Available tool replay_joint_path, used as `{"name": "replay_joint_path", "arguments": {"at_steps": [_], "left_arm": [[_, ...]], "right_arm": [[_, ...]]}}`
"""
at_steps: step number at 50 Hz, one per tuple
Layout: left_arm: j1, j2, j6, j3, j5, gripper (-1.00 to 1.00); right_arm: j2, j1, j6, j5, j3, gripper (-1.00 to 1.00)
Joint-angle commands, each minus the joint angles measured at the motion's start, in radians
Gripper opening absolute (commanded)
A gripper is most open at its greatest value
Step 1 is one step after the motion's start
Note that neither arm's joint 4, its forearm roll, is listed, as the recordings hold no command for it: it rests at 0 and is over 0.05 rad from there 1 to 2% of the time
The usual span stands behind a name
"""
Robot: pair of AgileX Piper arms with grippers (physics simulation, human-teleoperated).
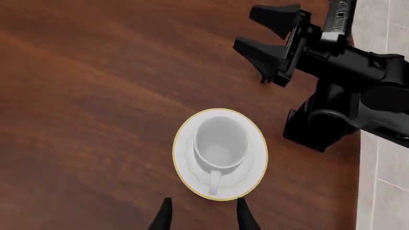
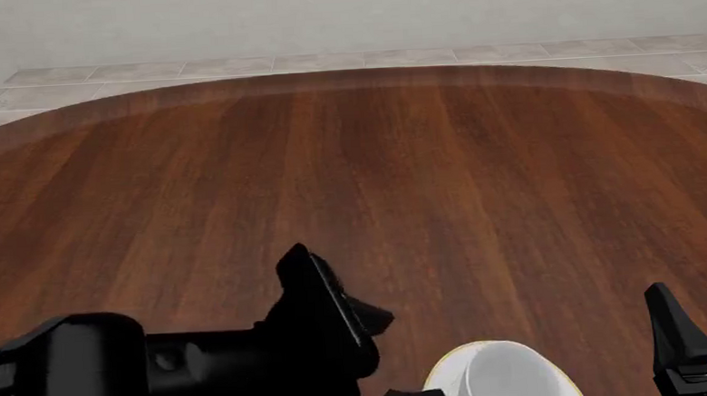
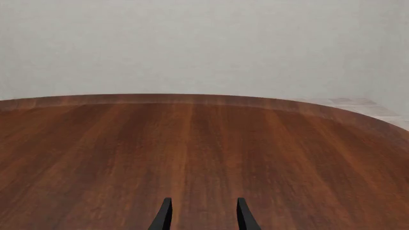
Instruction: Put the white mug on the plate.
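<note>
On the plate [image 1: 221,154], near the table's [image 2: 449,175] front edge, the white mug [image 1: 221,143] is sitting upright, mouth up, its handle pointing toward the left gripper [image 1: 203,214]. That gripper is hovering above the plate with its two fingertips spread apart, holding nothing and touching neither mug nor plate, the mug lying just beyond the tips. To the right of the plate, the right gripper [image 2: 705,325] is resting apart from it, its fingers likewise parted and empty, pointing out over bare wood toward the table's far edge.
</note>
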Motion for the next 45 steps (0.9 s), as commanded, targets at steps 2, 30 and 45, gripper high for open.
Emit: {"name": "replay_joint_path", "arguments": {"at_steps": [2,30,45], "left_arm": [[0.037,-0.15,-0.001,0.039,0.022,1.0],[0.146,-0.463,-0.016,0.151,0.072,1.0],[0.193,-0.641,-0.022,0.22,0.087,1.0]], "right_arm": [[0.001,0.0,0.001,-0.001,0.0,1.0],[0.001,0.0,0.0,-0.001,0.0,1.0],[0.001,0.0,0.0,-0.001,0.0,1.0]]}}
